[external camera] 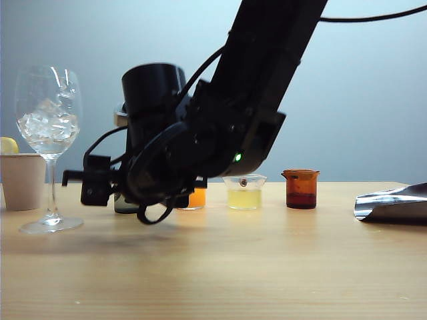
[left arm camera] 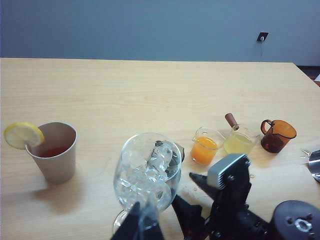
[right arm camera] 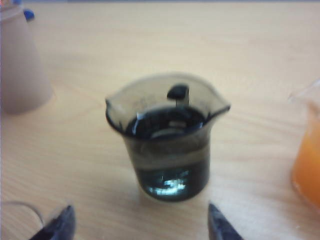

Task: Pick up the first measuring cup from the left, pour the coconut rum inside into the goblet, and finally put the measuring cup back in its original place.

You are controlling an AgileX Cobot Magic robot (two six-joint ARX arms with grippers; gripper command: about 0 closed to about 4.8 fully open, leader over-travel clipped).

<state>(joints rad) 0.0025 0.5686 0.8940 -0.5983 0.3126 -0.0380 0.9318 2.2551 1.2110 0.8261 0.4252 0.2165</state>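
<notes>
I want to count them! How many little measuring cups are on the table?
4, in a row: the smoky grey cup nearest the goblet, then the orange cup, the yellow cup, the brown cup.

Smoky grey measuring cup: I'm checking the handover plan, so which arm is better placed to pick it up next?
Right. The right gripper has its fingers open in front of the smoky grey measuring cup, which stands on the table. The left gripper sits behind the goblet, which blocks it.

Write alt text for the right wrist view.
A smoky grey measuring cup with liquid in its base stands upright on the wooden table, the right claw open and apart before it. An orange cup sits at the edge.
</notes>
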